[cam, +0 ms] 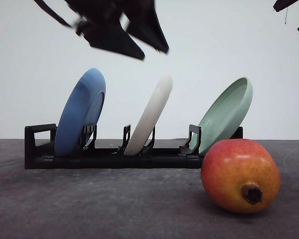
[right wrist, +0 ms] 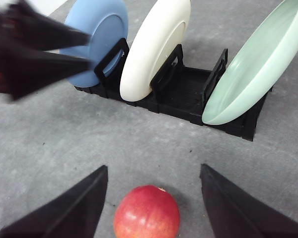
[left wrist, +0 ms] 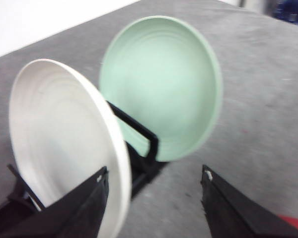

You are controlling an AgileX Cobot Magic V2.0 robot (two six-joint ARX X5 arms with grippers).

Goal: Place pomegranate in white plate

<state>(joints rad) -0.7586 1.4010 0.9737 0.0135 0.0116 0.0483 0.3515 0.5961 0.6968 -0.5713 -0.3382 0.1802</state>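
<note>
lying on the worktop (cam: 89,209), the pomegranate (right wrist: 146,212) sits well below the spread, empty right end effector (right wrist: 153,198) fingers.

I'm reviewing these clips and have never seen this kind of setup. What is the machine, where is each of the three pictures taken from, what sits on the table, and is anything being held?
It is a two-armed robot; each arm ends in a two-fingered gripper. One picture looks forward over the grey table. The other two come from cameras on each wrist, so the dark wedges there are that arm's own fingers.

On the table a black rack holds three plates leaning on edge: a blue plate, the white plate and a pale green plate. The pomegranate lies on the table in front of the rack, near the green plate.

The left gripper is open beside the white plate's rim, in the air above the rack. The right gripper is open over the pomegranate. Nothing is held.
</note>
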